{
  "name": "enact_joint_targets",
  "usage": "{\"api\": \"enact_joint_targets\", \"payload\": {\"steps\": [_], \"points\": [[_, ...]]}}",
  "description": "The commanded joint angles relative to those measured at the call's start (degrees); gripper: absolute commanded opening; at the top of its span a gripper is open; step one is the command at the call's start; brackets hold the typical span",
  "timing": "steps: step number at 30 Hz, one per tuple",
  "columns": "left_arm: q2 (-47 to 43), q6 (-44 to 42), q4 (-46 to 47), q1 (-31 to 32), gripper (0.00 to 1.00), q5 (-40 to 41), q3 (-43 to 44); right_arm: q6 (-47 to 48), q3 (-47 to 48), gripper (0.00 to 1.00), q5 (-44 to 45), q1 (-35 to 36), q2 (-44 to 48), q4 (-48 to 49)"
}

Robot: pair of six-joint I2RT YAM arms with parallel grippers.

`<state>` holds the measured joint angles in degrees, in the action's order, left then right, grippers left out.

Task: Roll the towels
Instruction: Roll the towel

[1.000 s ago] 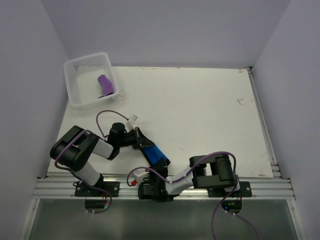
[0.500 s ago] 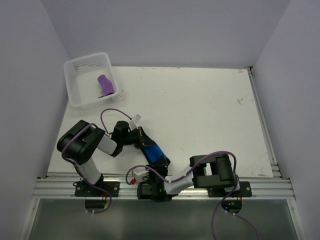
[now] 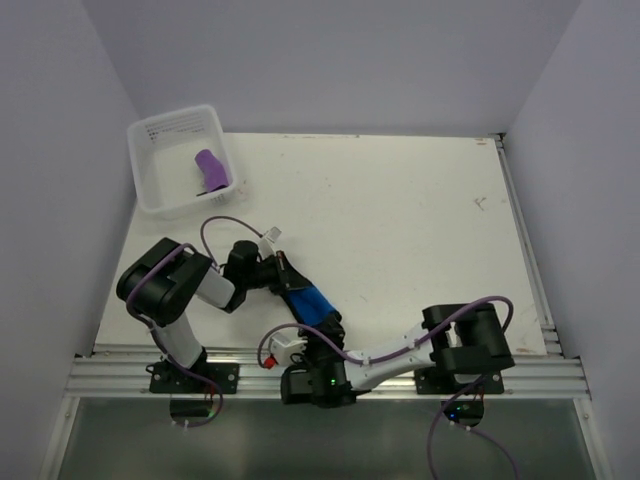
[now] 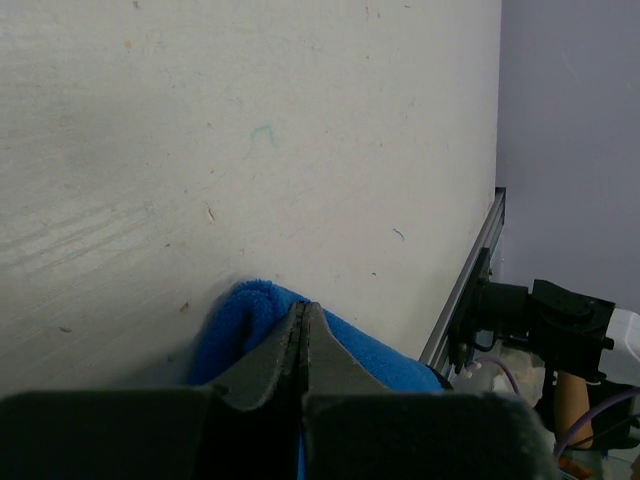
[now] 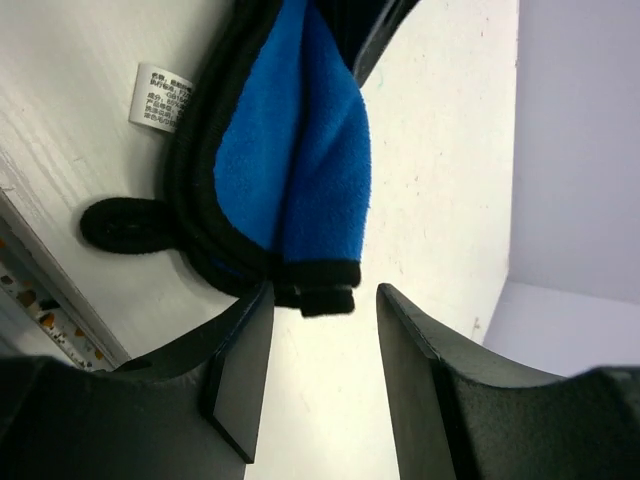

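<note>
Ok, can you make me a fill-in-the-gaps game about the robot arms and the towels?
1. The clear tub holds a rolled towel whose colour is ____.
2. The left gripper pinches the blue towel, so its jaws are ____.
3. The right gripper has its jaws ____, one on each side of the blue towel's end.
4. By the blue towel's black edge there is a small white ____.
Missing words: purple; shut; open; label.

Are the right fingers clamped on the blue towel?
No, the right fingers stand apart, with the end of the blue towel loose between them.
</note>
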<state>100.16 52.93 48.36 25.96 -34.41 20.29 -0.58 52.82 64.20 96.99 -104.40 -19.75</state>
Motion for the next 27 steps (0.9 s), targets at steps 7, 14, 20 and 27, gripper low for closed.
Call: {"api": "enact_joint_targets", "payload": {"steps": [7,14,20,27], "points": [[2.3,-5.2,-12.3,-1.1,0.00,12.5,0.0,-12.5,0.6,0.51,-12.5,1.3,17.5,-6.4],[1.6,-5.1,-12.1,-1.1,0.00,13.1,-1.0,-20.2,-4.0,0.58,-16.1,0.2,33.5,-2.3],[2.1,-4.9,-10.4,-1.1,0.00,12.8,-1.9,-31.6,-18.8,0.47,-43.3,-23.4,47.8,15.4],[0.8,-5.4,-9.7,-1.1,0.00,12.9,-2.5,-45.7,-25.8,0.56,-71.0,-48.5,40.3,31.9]]}}
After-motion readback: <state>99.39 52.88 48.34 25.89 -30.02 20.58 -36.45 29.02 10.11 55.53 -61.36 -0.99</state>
